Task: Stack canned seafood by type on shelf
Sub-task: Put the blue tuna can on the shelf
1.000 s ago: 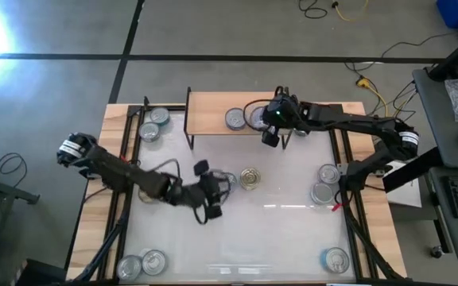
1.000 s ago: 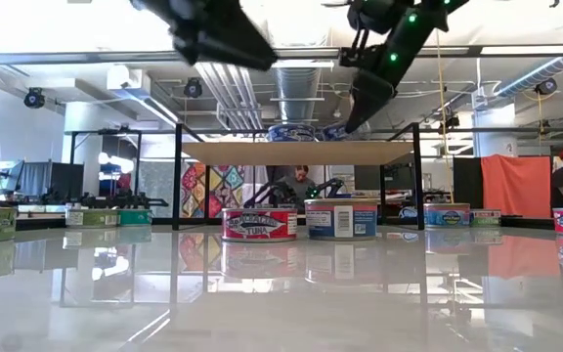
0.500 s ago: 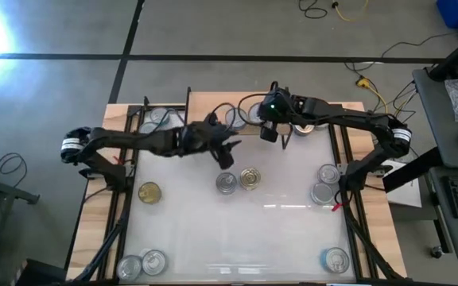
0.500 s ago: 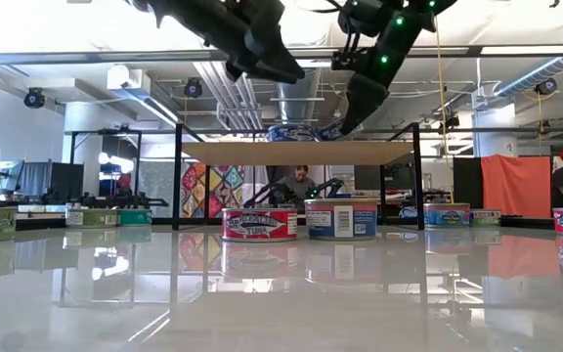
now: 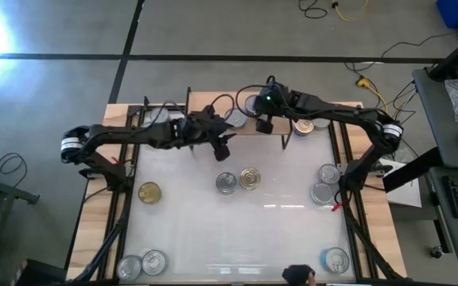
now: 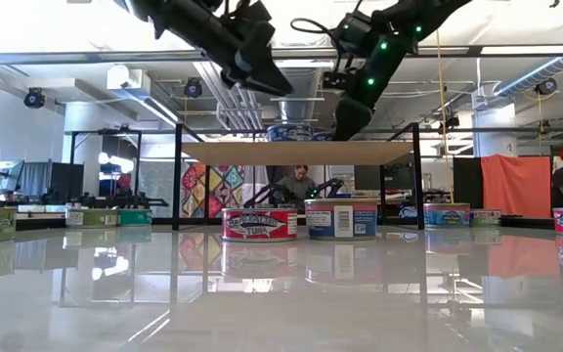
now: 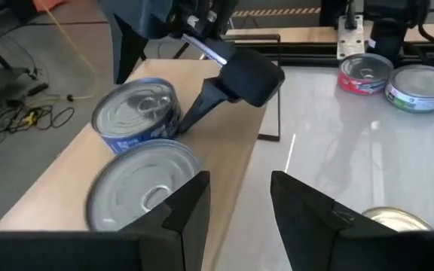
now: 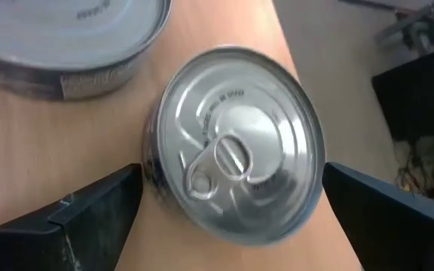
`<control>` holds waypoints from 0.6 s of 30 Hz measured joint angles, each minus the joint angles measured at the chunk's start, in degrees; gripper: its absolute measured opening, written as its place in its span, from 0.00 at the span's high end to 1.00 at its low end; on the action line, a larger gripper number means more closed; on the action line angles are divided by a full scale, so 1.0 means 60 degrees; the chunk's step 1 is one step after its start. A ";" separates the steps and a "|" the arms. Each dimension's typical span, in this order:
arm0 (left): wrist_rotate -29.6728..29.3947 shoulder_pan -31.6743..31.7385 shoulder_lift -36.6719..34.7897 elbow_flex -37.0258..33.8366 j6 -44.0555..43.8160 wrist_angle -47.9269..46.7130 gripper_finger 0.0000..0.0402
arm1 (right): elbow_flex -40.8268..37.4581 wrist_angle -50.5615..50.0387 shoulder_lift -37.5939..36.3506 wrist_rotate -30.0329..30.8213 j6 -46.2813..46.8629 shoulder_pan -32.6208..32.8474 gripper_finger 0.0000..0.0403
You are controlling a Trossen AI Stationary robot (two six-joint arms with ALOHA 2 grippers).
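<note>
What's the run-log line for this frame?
left end effector: partly open, empty, over shelf | right end effector: open, straddling silver-topped tin on shelf | stage: placing

Shelf (image 5: 205,111) top mostly hidden under both arms in high view; tin count there can't be read. Low view: arms cut off at top edge, labels on far tins (image 6: 446,216) too small to read. Right wrist view: 2nd tin (image 8: 66,38) cut off by edge. Left wrist view: near tin (image 7: 143,188) blurred, gold tin (image 7: 394,220) cut off.
</note>
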 joint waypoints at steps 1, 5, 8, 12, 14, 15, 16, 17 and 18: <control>0.0143 0.0126 -0.0050 0.0000 0.0037 -0.0038 0.68 | 0.0067 0.0059 0.0023 -0.0179 0.0003 -0.0023 0.01; 0.0794 0.0746 -0.0141 0.0000 0.0063 -0.0050 0.68 | 0.0397 0.0390 0.0068 -0.0387 -0.0036 -0.0050 0.01; 0.1247 0.1139 -0.0181 0.0000 0.0051 -0.0231 0.68 | 0.0615 0.0316 0.0051 -0.0363 0.0003 -0.0056 0.01; 0.1393 0.1307 -0.0200 -0.0048 0.0044 -0.0551 0.68 | 0.0843 -0.0066 -0.0257 -0.0361 -0.0012 -0.0052 0.01; 0.1399 0.1357 -0.0206 -0.0117 0.0111 -0.0566 0.68 | 0.0970 -0.0417 -0.0485 -0.0361 -0.0020 -0.0052 0.01; 0.1399 0.1395 -0.0208 -0.0148 0.0172 -0.0572 0.68 | 0.1026 -0.0648 -0.0587 -0.0356 -0.0017 -0.0055 0.01; 0.1392 0.1434 -0.0212 -0.0176 0.0207 -0.0569 0.68 | 0.1046 -0.0888 -0.0662 -0.0351 -0.0005 -0.0077 0.01; 0.1378 0.1480 -0.0215 -0.0203 0.0224 -0.0573 0.68 | 0.1044 -0.1121 -0.0727 -0.0348 -0.0014 -0.0133 0.01; 0.1357 0.1534 -0.0215 -0.0221 0.0236 -0.0576 0.68 | 0.1030 -0.1326 -0.0770 -0.0315 -0.0042 -0.0192 0.01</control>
